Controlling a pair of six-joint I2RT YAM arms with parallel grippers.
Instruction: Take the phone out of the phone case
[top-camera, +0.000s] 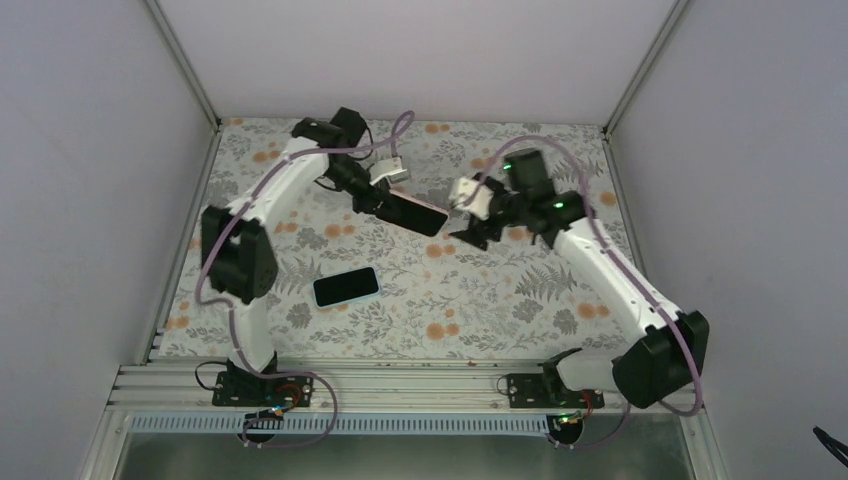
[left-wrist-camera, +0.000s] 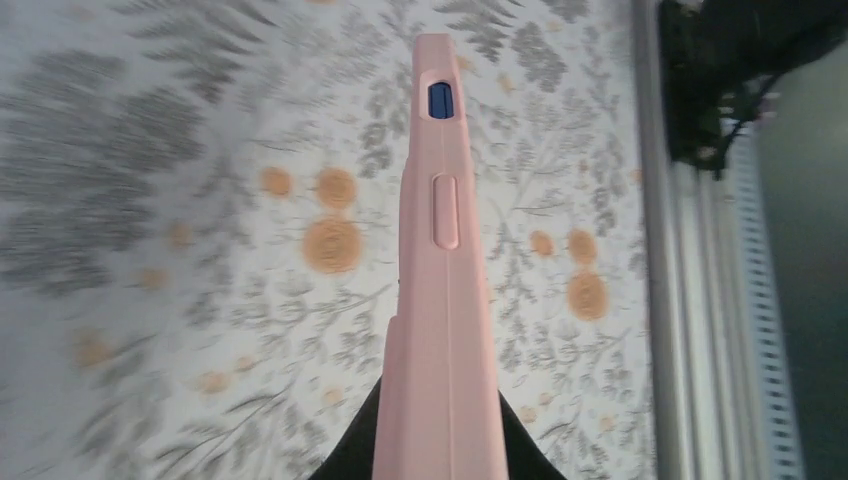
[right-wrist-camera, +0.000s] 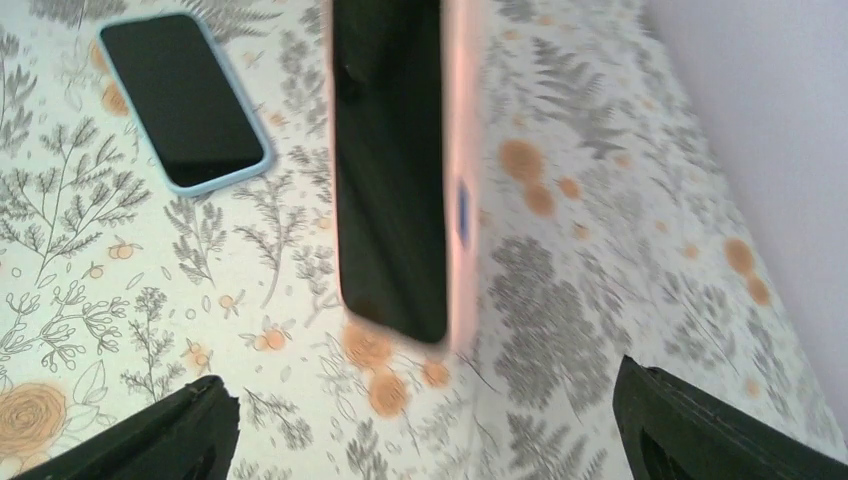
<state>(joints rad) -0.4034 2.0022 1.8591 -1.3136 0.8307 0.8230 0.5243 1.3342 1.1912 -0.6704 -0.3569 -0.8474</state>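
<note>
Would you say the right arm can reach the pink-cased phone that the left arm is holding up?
Probably yes. The right tool is open and faces the free end of the pink-cased phone, with nothing between them; the left tool grips only the far end.

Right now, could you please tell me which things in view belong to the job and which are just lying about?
Job:
pink phone case, held up off the table
dark-screened phone inside it

Lying about:
blue-cased phone, flat on the floral cloth
</note>
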